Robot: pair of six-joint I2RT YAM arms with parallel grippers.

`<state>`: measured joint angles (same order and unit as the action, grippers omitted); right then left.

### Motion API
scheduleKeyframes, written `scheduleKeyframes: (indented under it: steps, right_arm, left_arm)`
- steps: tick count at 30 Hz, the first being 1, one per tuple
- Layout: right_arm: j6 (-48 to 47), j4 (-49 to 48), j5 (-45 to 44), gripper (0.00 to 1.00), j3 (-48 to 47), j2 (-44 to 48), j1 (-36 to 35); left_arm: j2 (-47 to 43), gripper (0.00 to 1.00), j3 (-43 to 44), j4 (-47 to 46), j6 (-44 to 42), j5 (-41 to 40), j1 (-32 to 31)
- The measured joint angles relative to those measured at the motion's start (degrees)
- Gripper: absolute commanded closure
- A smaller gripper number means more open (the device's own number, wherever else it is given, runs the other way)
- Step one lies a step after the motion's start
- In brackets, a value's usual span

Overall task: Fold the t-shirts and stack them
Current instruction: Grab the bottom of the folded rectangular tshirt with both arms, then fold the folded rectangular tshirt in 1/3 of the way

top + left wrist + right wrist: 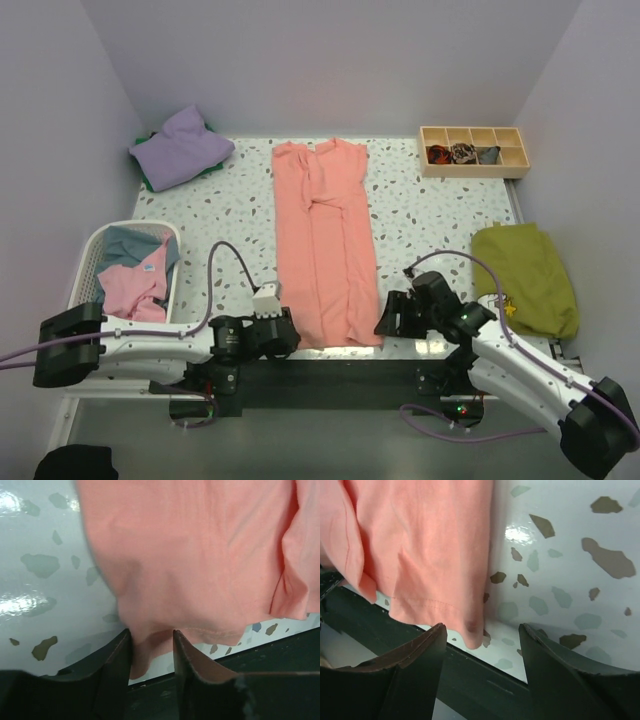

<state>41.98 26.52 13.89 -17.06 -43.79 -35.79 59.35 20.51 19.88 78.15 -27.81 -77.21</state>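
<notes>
The salmon-pink t-shirt [325,240] lies flat in the middle of the speckled surface [420,215]. It is already narrowed into a long strip whose long axis runs straight away from the arm bases, collar at the far end and hem [200,630] at the near edge. That layout is what the coming fold turns on: the two near corners of the hem sit directly in front of the two arms, one each, and the fabric has to travel away along its own length. The left end effector [152,635] is at the left hem corner, its jaws part-way apart with a lobe of hem hanging in the gap between them, not visibly pinched. The right end effector [482,630] is at the right hem corner, its jaws set wider, with the corner's tip just ahead of the gap and nothing held. Neither arm is nearer than the other; each has its own corner. Both likely need to close before lifting the hem towards the collar.
</notes>
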Motion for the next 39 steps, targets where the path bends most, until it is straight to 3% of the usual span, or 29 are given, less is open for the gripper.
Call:
scheduleKeyframes:
  steps: [1,8,12,14,15,16,19,24,30,39]
  right_arm:
    - [0.0,1.0,-0.9,0.40,0.0,0.9,0.0]
    - [0.5,1.3,-0.3,0.48,0.4,0.0,0.0]
    - [0.7,-0.9,1.6,0.54,1.0,-1.2,0.0]
    - [0.7,-2.5,2.6,0.64,1.4,-2.1,0.1]
    - [0.7,-3.3,3.2,0.74,1.6,-2.9,0.1]
    - [0.8,-4.3,3.8,0.80,1.7,-3.7,0.1]
    - [0.9,-6.4,5.1,0.94,1.8,-6.4,0.0]
    - [0.5,-6.6,5.1,0.95,0.8,-6.1,0.0]
    - [-1.5,-6.1,2.9,0.95,-7.4,-4.6,0.1]
    - [-6.9,-5.8,-1.6,0.95,-19.0,-16.2,0.1]
  left_arm:
    - [1.1,0.47,0.7,-0.5,-0.2,0.0,-0.1]
    - [2.8,0.44,1.9,-2.2,-1.1,0.6,-0.2]
    - [2.8,0.58,1.8,-2.2,-1.2,0.6,-0.2]
    - [2.8,0.72,1.6,-2.2,-1.2,0.9,-0.2]
    - [2.8,0.78,1.4,-2.2,-1.1,1.1,-0.2]
    - [2.8,0.96,1.2,-2.2,-1.0,1.3,-0.2]
    - [2.8,1.00,1.1,-1.6,-0.9,1.8,-0.3]
    - [2.0,1.00,2.1,1.9,-1.0,1.6,-0.5]
    - [1.0,1.00,8.4,8.8,-1.2,-1.1,-0.5]
    - [4.7,1.00,20.0,14.2,-3.2,-7.2,2.7]
